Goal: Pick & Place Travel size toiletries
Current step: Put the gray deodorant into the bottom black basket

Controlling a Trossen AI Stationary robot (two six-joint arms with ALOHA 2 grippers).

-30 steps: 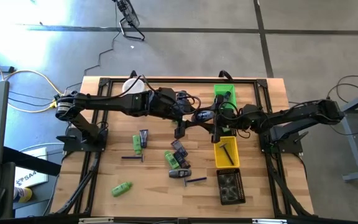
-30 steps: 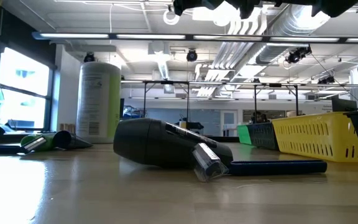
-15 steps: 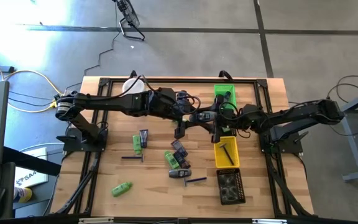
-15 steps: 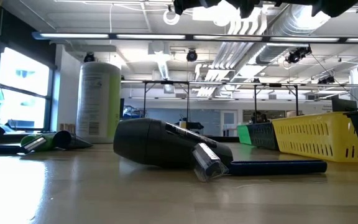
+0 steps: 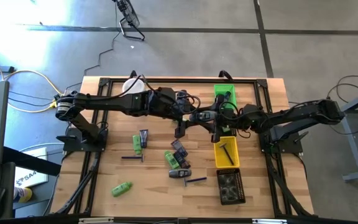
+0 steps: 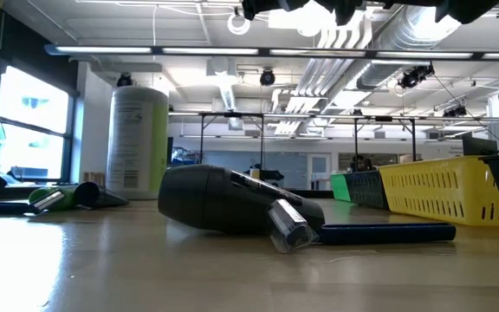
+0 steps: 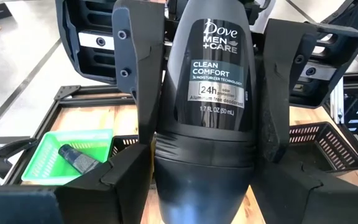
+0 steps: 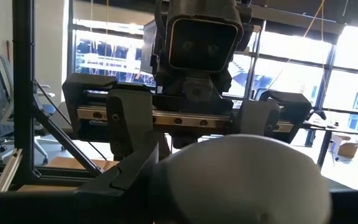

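A black Dove roll-on deodorant [image 7: 211, 74] hangs in mid-air over the table's middle [image 5: 202, 116], between my two grippers, which face each other. My left gripper [image 7: 204, 186] stands around its wider cap end with thin slivers of table showing beside the cap. My right gripper [image 8: 229, 186] is shut on it from the opposite side. More toiletries lie on the wood: green bottles [image 5: 122, 188] [image 5: 137, 143], a grey tube [image 5: 143, 137], a thin stick [image 5: 131, 158] and a heap of tubes [image 5: 178, 160]. My right gripper pinches the deodorant's labelled body [image 7: 166, 74] between its two fingers [image 7: 135, 68], coming about level from the table's right side, fingers along the bottle. The bottle lies roughly level and is lifted clear of the table; its rounded end [image 8: 241, 174] fills the right wrist view.
A green bin [image 5: 224, 96] with a dark tube in it, a yellow bin [image 5: 226, 152] and a black bin [image 5: 230, 185] stand in a row at the right. A tall pale-green canister [image 6: 137, 143] stands at the far left. Bare wood lies near the front left.
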